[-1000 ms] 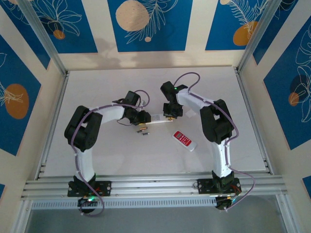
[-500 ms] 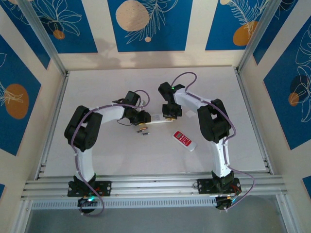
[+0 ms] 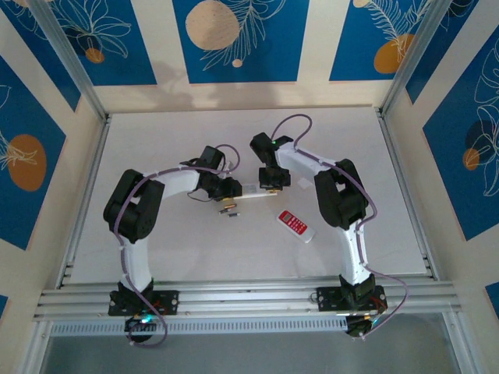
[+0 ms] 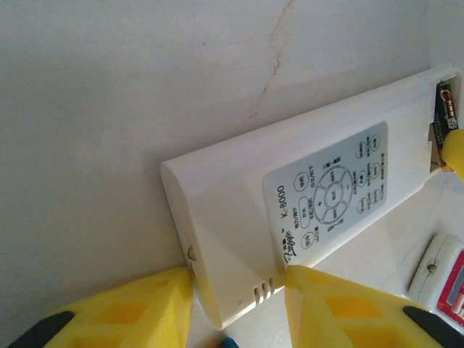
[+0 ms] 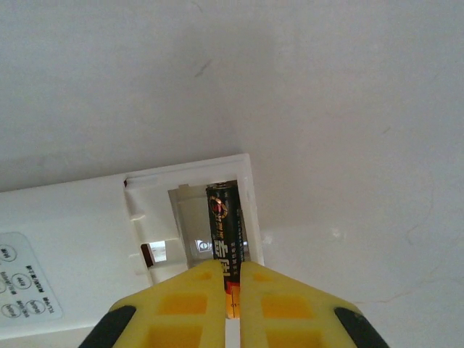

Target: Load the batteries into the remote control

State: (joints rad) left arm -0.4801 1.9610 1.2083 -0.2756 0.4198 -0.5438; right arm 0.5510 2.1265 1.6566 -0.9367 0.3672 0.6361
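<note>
We are seeing a slim dark cylindrical battery (image 5: 225, 232), gold-banded, over the open compartment at the 3 o'clock end of the long white plastic remote control (image 5: 65, 225). Pointing downward, our right gripper (image 5: 230, 283) is pinching the battery, while our left gripper (image 4: 238, 290) is clamping the remote's 9 o'clock end.

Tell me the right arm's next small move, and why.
Probably ease the right tool down so the battery presses flat into the open compartment. The battery is pinched between the tool's fingers over the right-hand side of the bay and does not look seated yet. The left tool clamps the other end of the remote, which should steady it.
</note>
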